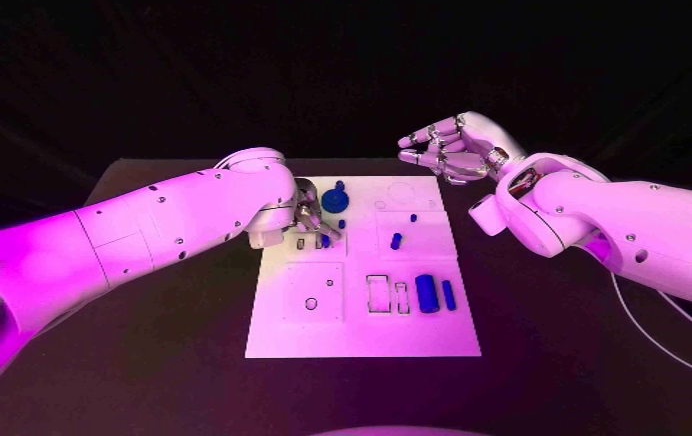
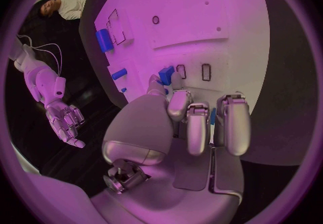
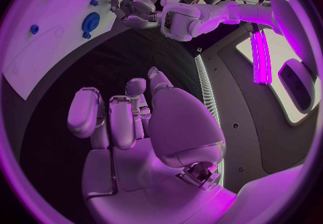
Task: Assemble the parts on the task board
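Left hand fingers pinch, seemingly, blue part near task board edge.

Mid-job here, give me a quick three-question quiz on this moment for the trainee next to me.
1. True or false: the right hand holds a blue part.
2. Which hand is over the task board? A) left hand B) right hand C) both
3. Fill in: in the head view, the thick blue part lies on the board's near ___ side.

Key: 1 false, it holds nothing. 2 A, pinching a small blue part. 3 right.
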Robot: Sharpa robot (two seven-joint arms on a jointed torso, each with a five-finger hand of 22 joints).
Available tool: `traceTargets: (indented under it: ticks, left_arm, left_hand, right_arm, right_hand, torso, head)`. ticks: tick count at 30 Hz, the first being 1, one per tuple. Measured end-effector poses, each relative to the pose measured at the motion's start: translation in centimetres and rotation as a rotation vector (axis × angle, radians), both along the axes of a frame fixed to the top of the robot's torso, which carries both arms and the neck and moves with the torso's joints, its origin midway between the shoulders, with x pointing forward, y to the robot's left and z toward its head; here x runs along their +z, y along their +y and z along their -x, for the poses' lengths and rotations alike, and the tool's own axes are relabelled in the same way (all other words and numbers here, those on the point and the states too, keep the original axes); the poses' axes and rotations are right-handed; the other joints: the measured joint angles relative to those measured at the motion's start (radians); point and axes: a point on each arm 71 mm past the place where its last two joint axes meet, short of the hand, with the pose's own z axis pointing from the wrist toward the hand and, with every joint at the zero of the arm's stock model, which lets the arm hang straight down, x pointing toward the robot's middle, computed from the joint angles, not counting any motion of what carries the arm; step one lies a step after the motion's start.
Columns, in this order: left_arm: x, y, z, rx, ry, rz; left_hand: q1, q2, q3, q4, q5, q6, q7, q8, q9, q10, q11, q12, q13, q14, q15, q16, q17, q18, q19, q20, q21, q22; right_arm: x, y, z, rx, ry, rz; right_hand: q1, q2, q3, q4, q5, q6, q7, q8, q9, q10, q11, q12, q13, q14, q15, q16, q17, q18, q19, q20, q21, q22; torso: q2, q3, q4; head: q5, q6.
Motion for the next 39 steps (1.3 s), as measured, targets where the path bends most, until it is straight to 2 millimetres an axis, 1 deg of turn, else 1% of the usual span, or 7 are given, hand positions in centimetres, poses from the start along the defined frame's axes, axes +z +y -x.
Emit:
traceTargets:
  ticks: [11, 15, 21, 24, 27, 32, 39]
  left_arm:
    - [0.2, 0.0, 0.0, -0.005, 0.010, 0.007]
    - [0.2, 0.0, 0.0, -0.006, 0.012, 0.011]
    - [0.1, 0.4, 0.3, -0.003, 0.012, 0.022]
    - [0.0, 0.7, 0.4, 0.006, 0.004, 0.030]
    - [-0.1, 1.1, 0.6, 0.019, -0.008, 0.043]
    - [-0.2, 1.4, 0.9, 0.035, -0.027, 0.067]
    - [-0.8, 2.1, 1.4, 0.065, -0.051, 0.097]
  left_hand:
    - [0.072, -0.017, 0.080, -0.041, -0.004, -0.019, -0.005, -0.002, 0.012, -0.001, -0.007, -0.003, 0.001, 0.001, -0.007, 0.000, 0.000, 0.000, -0.001, -0.006, 0.000, 0.000]
    - [0.116, -0.060, 0.137, -0.045, 0.026, -0.040, 0.000, -0.025, 0.010, -0.004, -0.011, -0.020, -0.010, 0.001, -0.009, 0.000, 0.000, 0.000, 0.000, -0.007, 0.000, 0.000]
    - [0.145, -0.101, 0.298, 0.108, 0.036, -0.038, 0.016, -0.042, 0.030, -0.006, -0.008, -0.036, -0.025, -0.001, -0.001, 0.000, 0.000, 0.000, 0.000, -0.007, 0.000, 0.000]
    - [0.137, -0.198, 0.432, 0.123, 0.036, -0.032, 0.022, -0.043, 0.045, -0.002, -0.001, -0.043, -0.121, -0.001, 0.001, 0.000, 0.000, 0.000, 0.000, -0.007, 0.000, 0.000]
    - [0.100, -0.275, 0.556, 0.118, 0.036, -0.030, 0.023, -0.036, 0.059, 0.005, -0.001, -0.025, -0.019, 0.000, 0.000, 0.000, 0.000, 0.000, 0.000, -0.007, 0.000, 0.000]
    - [0.056, -0.312, 0.641, 0.096, 0.036, -0.030, 0.023, -0.032, 0.088, 0.009, 0.002, -0.028, -0.014, 0.000, 0.000, 0.000, 0.000, 0.000, -0.002, -0.005, 0.000, 0.000]
    - [0.016, -0.319, 0.675, 0.089, 0.036, -0.028, 0.025, -0.025, 0.101, 0.017, 0.001, -0.028, -0.008, 0.000, 0.000, 0.000, -0.001, 0.000, -0.004, -0.003, 0.004, 0.000]
  right_arm:
    - [0.0, 0.0, 0.0, 0.000, 0.002, 0.001]
    - [-0.1, 0.1, 0.0, 0.000, 0.002, 0.002]
    - [-0.1, 0.1, 0.0, 0.000, 0.004, 0.001]
    - [-0.1, 0.1, 0.0, 0.000, 0.004, 0.001]
    - [-0.2, 0.1, 0.0, -0.001, 0.005, 0.001]
    - [-0.2, 0.0, -0.1, -0.002, 0.005, 0.002]
    - [-0.2, -0.1, 0.0, -0.005, 0.005, 0.002]
  right_hand:
    - [0.000, 0.000, 0.000, 0.000, 0.000, 0.000, 0.000, 0.000, 0.000, -0.004, -0.004, -0.004, -0.005, 0.000, 0.000, -0.004, -0.004, 0.000, -0.007, 0.000, -0.005, -0.007]
    - [0.000, 0.000, -0.003, 0.003, 0.004, 0.000, 0.000, 0.000, 0.000, -0.004, -0.004, -0.004, -0.005, 0.000, 0.000, -0.004, -0.004, 0.000, -0.007, 0.000, -0.005, -0.007]
    - [0.000, 0.000, -0.003, 0.003, 0.004, 0.000, 0.000, 0.000, 0.000, -0.004, -0.004, -0.004, -0.005, 0.000, 0.000, -0.004, -0.004, 0.000, -0.007, 0.000, -0.005, -0.008]
    - [0.000, 0.000, -0.003, 0.003, 0.004, 0.000, 0.000, 0.000, 0.000, -0.004, -0.004, -0.004, -0.005, 0.000, 0.000, -0.004, -0.004, 0.000, -0.007, 0.000, -0.005, -0.008]
    - [0.000, 0.000, -0.006, 0.006, 0.004, 0.000, 0.000, 0.000, 0.000, -0.004, -0.004, -0.004, -0.005, 0.000, 0.000, -0.004, -0.004, 0.000, -0.007, 0.000, -0.005, -0.008]
    - [0.000, 0.000, -0.006, 0.006, 0.004, 0.000, 0.000, 0.000, 0.000, -0.004, -0.004, -0.004, -0.005, 0.000, 0.000, -0.004, -0.004, 0.000, -0.007, 0.000, -0.005, -0.008]
    - [0.000, 0.000, -0.006, 0.006, 0.004, 0.000, 0.000, 0.000, 0.000, -0.004, -0.004, -0.004, -0.005, 0.000, 0.000, -0.004, -0.004, 0.000, -0.007, 0.000, -0.005, -0.008]
  torso:
    - [0.000, 0.0002, 0.0007]
    - [0.000, 0.0002, 0.0008]
    - [0.000, 0.0004, 0.0013]
    - [0.000, 0.0010, 0.0019]
    - [0.000, 0.0013, 0.0020]
    - [0.000, 0.0013, 0.0030]
    - [0.000, 0.0010, 0.0049]
  head:
    - [0.000, -0.005]
    - [0.001, -0.006]
    - [0.002, -0.007]
    - [0.003, -0.008]
    - [0.008, -0.007]
    - [0.012, -0.007]
    - [0.015, -0.010]
